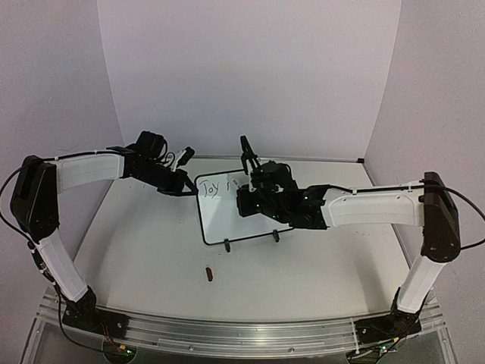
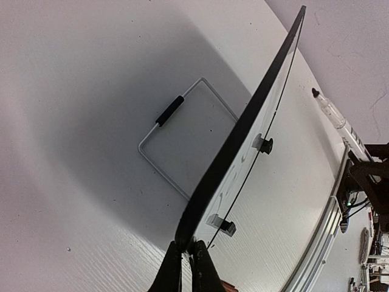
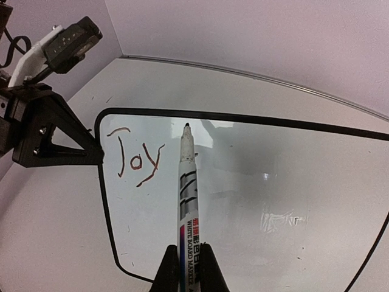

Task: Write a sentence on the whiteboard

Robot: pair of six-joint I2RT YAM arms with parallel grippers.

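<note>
Bright, even light (wrist views bend), glare on the whiteboard (image 3: 261, 207).

White shells cover the left arm (image 1: 87, 171) and right arm (image 1: 375, 208). The joints, left end effector (image 2: 188, 246) and right end effector (image 3: 189, 250) are black, with thin black cables alongside.

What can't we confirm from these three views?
Top view: right part of the whiteboard is hidden under the right gripper.
Right wrist view: whether the marker tip touches the board; the angle hides it.
Top view: dark red object on the table, too small to identify.
Left wrist view: left gripper cut off by bottom edge.
</note>
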